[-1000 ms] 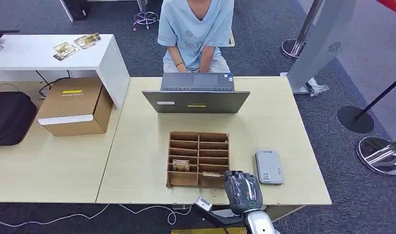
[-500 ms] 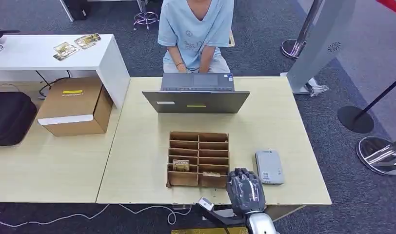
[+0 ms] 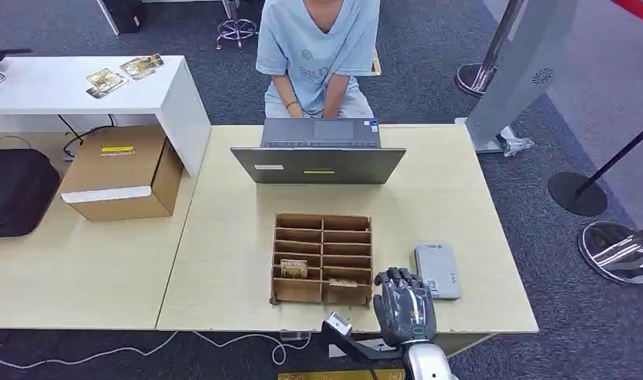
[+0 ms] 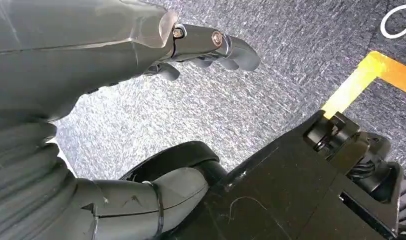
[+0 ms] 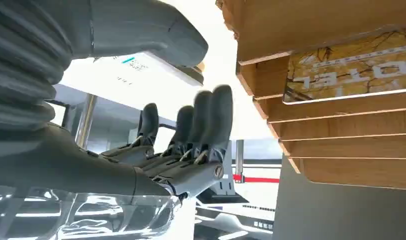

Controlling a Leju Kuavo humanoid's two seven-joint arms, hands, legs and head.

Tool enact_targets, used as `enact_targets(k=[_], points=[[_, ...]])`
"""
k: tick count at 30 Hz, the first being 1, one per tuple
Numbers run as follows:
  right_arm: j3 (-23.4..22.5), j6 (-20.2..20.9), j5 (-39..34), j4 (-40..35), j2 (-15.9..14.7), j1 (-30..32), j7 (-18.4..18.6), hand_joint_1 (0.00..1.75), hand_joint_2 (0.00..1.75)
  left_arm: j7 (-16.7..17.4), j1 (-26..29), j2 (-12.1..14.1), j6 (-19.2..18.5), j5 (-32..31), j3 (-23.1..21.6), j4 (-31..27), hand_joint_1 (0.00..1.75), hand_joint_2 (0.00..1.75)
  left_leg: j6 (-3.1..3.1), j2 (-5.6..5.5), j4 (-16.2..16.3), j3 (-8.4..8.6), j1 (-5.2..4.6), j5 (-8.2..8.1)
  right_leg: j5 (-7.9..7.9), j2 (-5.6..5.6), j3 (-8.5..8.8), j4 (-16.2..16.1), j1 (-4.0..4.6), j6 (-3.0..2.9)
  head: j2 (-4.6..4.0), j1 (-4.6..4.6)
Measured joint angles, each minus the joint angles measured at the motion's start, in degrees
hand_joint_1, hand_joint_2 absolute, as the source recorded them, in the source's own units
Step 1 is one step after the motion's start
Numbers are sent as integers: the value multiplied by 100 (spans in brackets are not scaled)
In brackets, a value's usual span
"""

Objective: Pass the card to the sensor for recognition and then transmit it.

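A brown slotted card rack point(image 3: 322, 258) stands mid-table. One card point(image 3: 294, 269) sits in a left slot and another card point(image 3: 344, 282) in the front right slot. Up close in the right wrist view, that patterned card point(image 5: 351, 75) lies in the wooden rack point(image 5: 336, 30). The grey sensor point(image 3: 437, 270) lies flat to the right of the rack. My right hand point(image 3: 405, 305) hovers at the table's front edge between rack and sensor, its fingers point(image 5: 211, 120) half bent toward the thumb, holding nothing. My left hand point(image 4: 116, 40) hangs over the carpet, holding nothing, with its fingers point(image 4: 226, 47) loosely bent.
An open laptop point(image 3: 318, 154) stands at the far side of the table point(image 3: 223, 237), with a person point(image 3: 318, 47) seated behind it. A cardboard box point(image 3: 124, 170) rests on the left desk. Stanchion bases point(image 3: 619, 253) stand on the right floor.
My right hand has shifted to the right, away from the rack's front corner and toward the sensor. The cards and the sensor have not moved.
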Motion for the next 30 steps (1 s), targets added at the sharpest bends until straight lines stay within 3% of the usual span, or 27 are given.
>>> enact_targets(k=[1, 5, 8, 19, 30], points=[[-2, -2, 2, 0, 0, 0, -2, 54, 175, 0, 1, 0, 2, 4, 18, 0, 0, 175, 0, 0, 0, 0, 0, 0, 0, 0, 0, 0, 0, 0, 0, 0], [-13, -11, 2, -13, 0, 0, -52, 54, 175, 0, 7, 0, 13, 24, 81, 0, 0, 175, 0, 0, 0, 0, 0, 0, 0, 0, 0, 0, 0, 0, 0, 0], [-39, -26, 2, -13, 0, 0, -79, 66, 175, 0, 11, -2, 24, 48, 107, 0, 0, 175, 0, 1, 0, 0, 0, 0, 0, 0, 0, 0, 0, 0, 0, 0], [-57, -85, 2, -11, 2, -15, -361, 75, 175, -76, 49, -9, 96, 153, 271, 0, 0, 175, 0, 0, 0, -1, 0, 0, 0, 0, 0, 0, 0, 0, 0, 0], [15, -118, 2, -11, 103, -100, -612, 49, 175, -133, 79, -15, 144, 199, 400, 0, 0, 175, 0, 1, 0, 0, 1, 0, 0, 1, 1, 1, 0, 0, 0, 0]])
